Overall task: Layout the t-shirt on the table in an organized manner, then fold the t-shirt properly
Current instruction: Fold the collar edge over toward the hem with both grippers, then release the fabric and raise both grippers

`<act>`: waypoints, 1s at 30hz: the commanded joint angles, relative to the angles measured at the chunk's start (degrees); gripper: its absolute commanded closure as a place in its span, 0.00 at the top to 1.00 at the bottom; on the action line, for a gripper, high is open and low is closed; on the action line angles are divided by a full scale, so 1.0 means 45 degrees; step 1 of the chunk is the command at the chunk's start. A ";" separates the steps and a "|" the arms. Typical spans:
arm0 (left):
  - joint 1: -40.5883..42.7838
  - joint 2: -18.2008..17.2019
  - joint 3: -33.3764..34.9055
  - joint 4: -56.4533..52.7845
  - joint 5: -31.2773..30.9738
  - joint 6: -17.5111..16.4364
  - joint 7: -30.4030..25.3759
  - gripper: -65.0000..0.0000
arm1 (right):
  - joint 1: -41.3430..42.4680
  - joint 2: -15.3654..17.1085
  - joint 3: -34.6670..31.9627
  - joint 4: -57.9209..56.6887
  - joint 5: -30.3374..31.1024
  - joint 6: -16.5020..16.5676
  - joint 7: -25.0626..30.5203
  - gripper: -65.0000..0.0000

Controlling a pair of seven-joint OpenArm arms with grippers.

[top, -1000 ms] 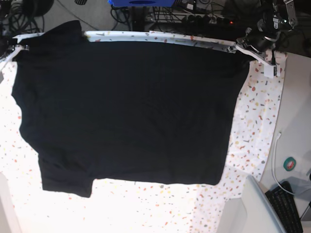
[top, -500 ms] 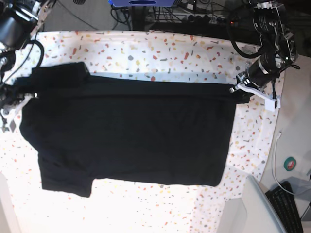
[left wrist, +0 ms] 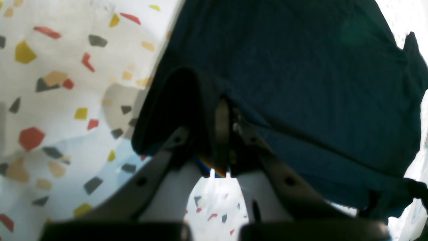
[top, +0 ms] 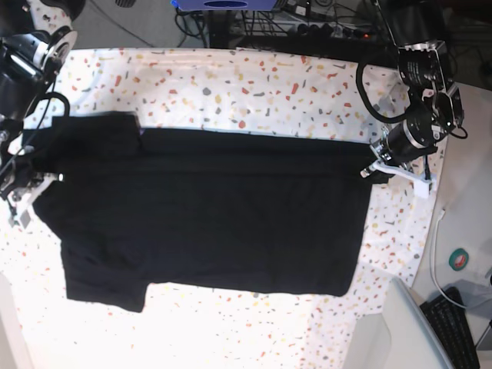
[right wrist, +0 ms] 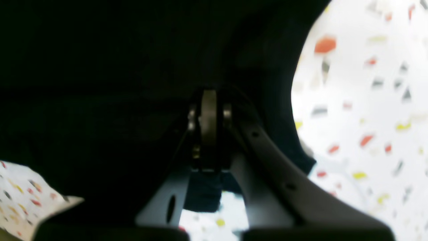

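With both grippers pinched on the far edge of the t-shirt [top: 207, 215] and that edge carried over toward the near side edge, the step in hand looks like the first lengthwise fold, or possibly a last pull to settle the cloth flat; the pictures do not decide between the two.

The left gripper [left wrist: 222, 134] has its jaws pressed together on a bunched corner of dark fabric, which wraps up and over the fingertips, and the body of the shirt stretches away beyond them. To one side of those jaws lies bare table [left wrist: 50, 100], speckled white, with a soft shadow just under the lifted corner. The right gripper [right wrist: 209, 134] is likewise clamped tight with black cloth between and all around its jaws; a small flap hangs just below the tips, and the flecked surface shows off to the side and beneath.

Judging from this, the next move calls for both arms to travel together at the same height and pace, so the held edge lands parallel to the side edge below, and only then to let go. Uneven lowering would probably leave a slanted crease.

From the base view the shirt lies spread across the middle of the table, black and matte, a doubled band showing along the edge that runs between the two grippers. One short sleeve juts out at the near corner by the right gripper [top: 27, 181]. No print or label is visible.
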 commanded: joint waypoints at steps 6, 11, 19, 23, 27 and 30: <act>-0.0868 -0.0223 0.0892 -0.0531 -0.0173 -0.0077 -0.0249 0.00 | 0.0339 0.0188 0.0048 -0.0199 0.0084 -0.0056 0.0609 0.00; -0.1044 -0.0223 0.1068 -0.0707 -0.0173 0.0294 -0.0347 0.00 | 0.0339 0.0207 0.0126 -0.0160 0.0084 -0.0056 0.0394 0.00; -0.1044 -0.0223 0.1068 -0.0707 -0.0173 0.0587 -0.1382 0.31 | -0.0442 -0.0418 0.1670 0.2595 0.0435 0.0042 0.0140 0.63; -0.1083 -0.0223 0.1009 -0.0238 -0.0212 0.0548 -0.1402 0.86 | -0.1595 -0.0946 0.2432 0.5466 0.0885 0.0022 -0.0095 0.61; -0.0165 -0.0184 -0.0495 0.1364 -0.0270 0.0489 -0.1402 1.00 | -0.3353 -0.1688 0.2471 0.7557 0.0904 0.0022 -0.0915 0.61; 0.1144 -0.0203 -0.1452 0.2575 -0.0270 -0.0097 -0.1402 1.00 | -0.4193 -0.2157 0.2471 0.7322 0.0904 0.0002 -0.0212 0.61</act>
